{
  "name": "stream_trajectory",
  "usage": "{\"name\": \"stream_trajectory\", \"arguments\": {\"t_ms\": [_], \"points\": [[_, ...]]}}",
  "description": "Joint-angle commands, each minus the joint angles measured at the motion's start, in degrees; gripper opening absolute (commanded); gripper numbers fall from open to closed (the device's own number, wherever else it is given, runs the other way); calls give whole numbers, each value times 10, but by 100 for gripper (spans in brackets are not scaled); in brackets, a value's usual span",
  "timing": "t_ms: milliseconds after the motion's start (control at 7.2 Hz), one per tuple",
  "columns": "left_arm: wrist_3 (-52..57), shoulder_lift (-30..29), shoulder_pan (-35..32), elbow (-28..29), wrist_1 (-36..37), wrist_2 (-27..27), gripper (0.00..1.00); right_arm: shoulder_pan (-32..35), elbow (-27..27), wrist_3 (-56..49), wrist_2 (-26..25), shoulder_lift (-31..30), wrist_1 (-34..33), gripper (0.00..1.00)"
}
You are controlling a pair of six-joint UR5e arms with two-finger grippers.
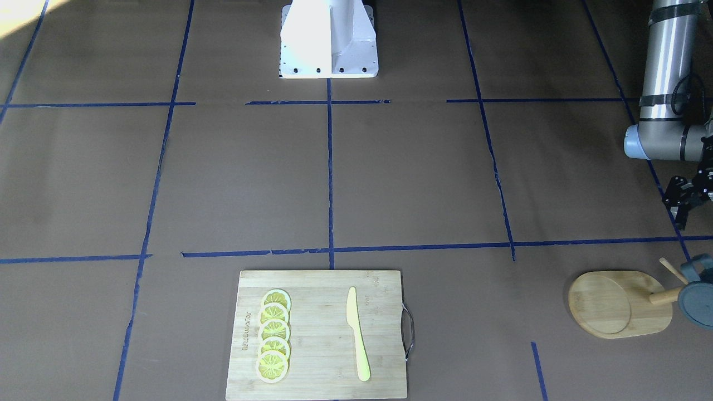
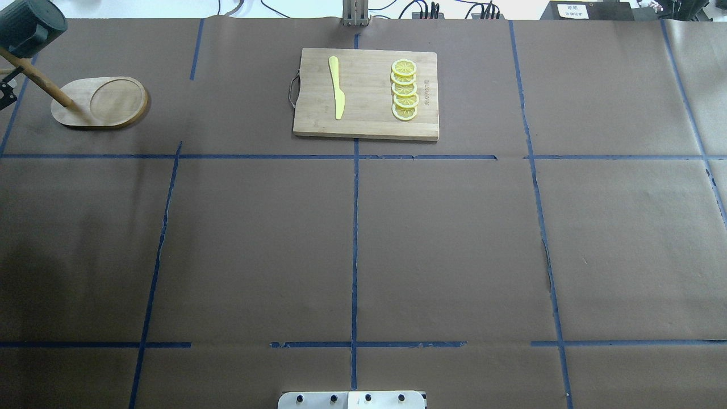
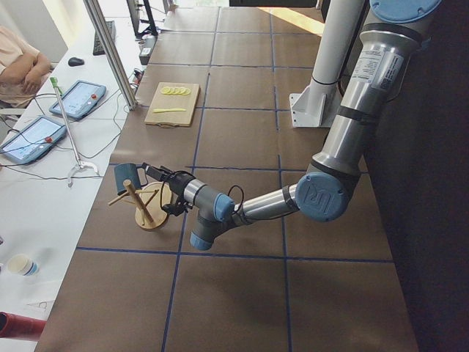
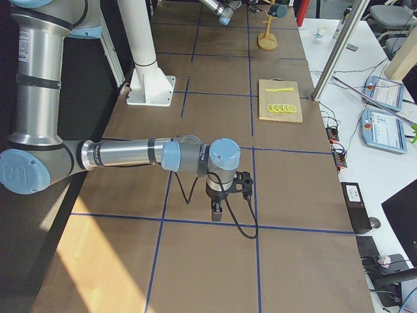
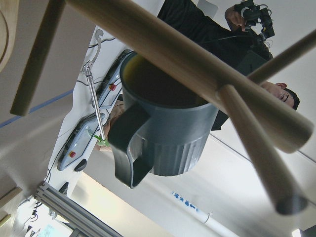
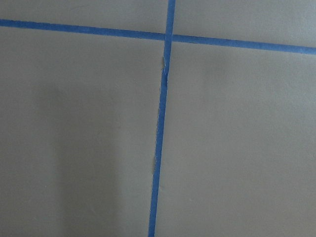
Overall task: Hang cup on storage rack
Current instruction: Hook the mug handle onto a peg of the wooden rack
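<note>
The dark teal cup (image 1: 699,298) hangs by its mouth over a peg of the wooden storage rack (image 1: 618,303) at the table's far left end. It also shows in the overhead view (image 2: 25,25) above the rack's oval base (image 2: 102,102). The left wrist view shows the cup (image 5: 168,128) close up, among the pegs. My left gripper (image 1: 680,203) is open and empty. It sits just beside the rack and right at the cup. My right gripper (image 4: 218,212) points down at bare table paper far from the rack; it is open.
A bamboo cutting board (image 2: 369,125) with a metal handle lies at the far middle of the table. It holds several lemon slices (image 2: 404,91) and a yellow knife (image 2: 337,85). The robot's white base (image 1: 328,39) stands at the near edge. Operators sit beyond the table.
</note>
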Motion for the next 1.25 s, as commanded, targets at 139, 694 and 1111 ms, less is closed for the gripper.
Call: {"name": "stream_trajectory", "arguments": {"t_ms": [139, 694, 1111], "points": [[341, 24, 8, -47, -6, -121, 100, 0, -1, 1, 0, 1, 0, 100], [887, 43, 3, -48, 109, -207, 100, -1, -5, 0, 0, 0, -1, 100], [1161, 65, -5, -49, 186, -207, 100, -1, -6, 0, 0, 0, -1, 100]]}}
